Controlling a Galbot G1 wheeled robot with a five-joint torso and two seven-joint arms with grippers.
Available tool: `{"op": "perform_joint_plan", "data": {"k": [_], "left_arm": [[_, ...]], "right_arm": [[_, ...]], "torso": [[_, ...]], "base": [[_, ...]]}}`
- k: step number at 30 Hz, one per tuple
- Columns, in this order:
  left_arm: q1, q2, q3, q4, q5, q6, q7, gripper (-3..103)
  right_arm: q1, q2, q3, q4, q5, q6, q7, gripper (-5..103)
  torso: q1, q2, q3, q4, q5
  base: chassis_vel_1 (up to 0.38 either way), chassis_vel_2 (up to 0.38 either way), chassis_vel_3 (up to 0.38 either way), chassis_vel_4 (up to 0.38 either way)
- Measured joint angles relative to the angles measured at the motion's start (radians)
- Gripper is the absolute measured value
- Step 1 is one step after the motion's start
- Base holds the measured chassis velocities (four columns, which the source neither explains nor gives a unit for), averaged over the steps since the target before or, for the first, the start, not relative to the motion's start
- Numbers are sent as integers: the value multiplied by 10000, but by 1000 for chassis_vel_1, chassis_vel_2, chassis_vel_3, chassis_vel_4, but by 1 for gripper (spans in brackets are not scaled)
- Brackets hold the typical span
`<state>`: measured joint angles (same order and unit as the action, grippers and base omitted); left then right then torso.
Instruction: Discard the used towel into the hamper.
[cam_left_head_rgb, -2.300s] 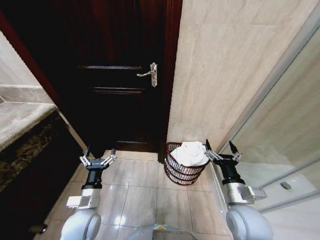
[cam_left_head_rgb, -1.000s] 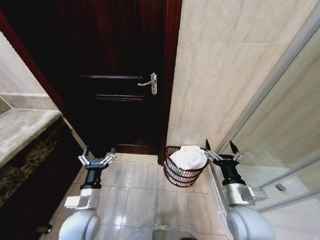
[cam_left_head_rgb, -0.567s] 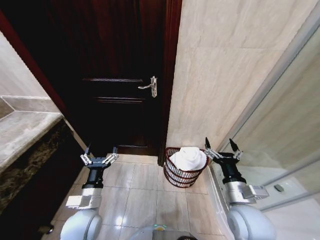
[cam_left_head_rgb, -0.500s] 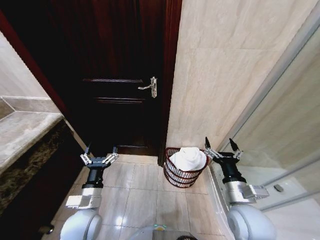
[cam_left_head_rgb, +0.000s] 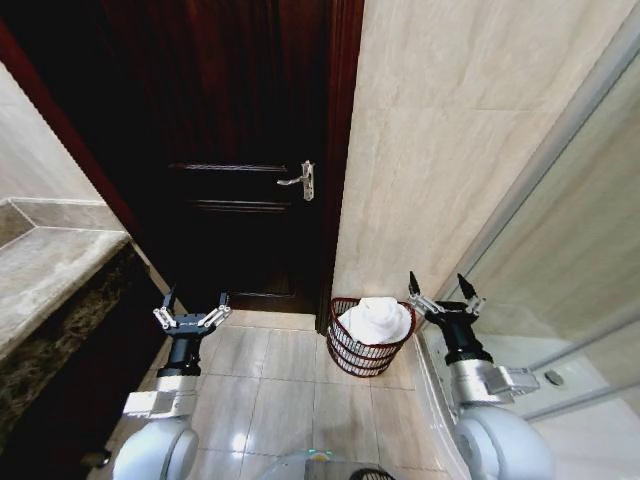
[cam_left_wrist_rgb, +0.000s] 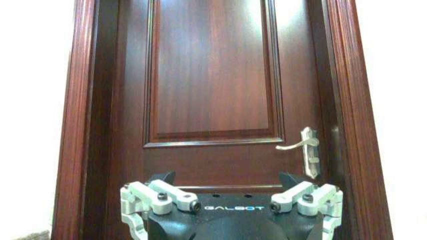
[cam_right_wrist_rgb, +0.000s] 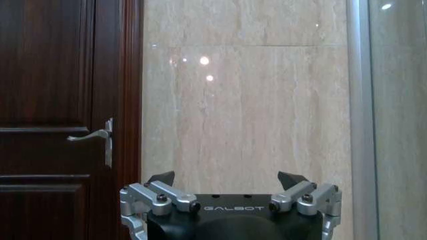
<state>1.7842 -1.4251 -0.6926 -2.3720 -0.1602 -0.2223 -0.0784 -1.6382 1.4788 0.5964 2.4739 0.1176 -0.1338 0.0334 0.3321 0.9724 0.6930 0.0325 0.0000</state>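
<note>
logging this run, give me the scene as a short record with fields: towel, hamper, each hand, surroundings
towel: white towel bundled inside the hamper, heaped above its rim
hamper: dark reddish-brown open-weave hamper on the tile floor, at the foot of the beige wall by the door frame
left hand: open, empty, raised in front of the dark wooden door
right hand: open, empty, just right of the hamper, not touching it
surroundings: door handle, stone counter at left

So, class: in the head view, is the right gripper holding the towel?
No: the right gripper is open and empty, and the white towel lies in the hamper.
</note>
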Motion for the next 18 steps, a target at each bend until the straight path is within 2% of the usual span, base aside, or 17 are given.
{"op": "perform_joint_plan", "data": {"k": [18], "left_arm": [[-54, -41, 90, -6, 146, 29, 12, 100]], "right_arm": [[-18, -47, 6, 75, -6, -49, 7, 100]], "torso": [[373, 857, 482, 0, 0]], "base": [[0, 0, 0, 0]]}}
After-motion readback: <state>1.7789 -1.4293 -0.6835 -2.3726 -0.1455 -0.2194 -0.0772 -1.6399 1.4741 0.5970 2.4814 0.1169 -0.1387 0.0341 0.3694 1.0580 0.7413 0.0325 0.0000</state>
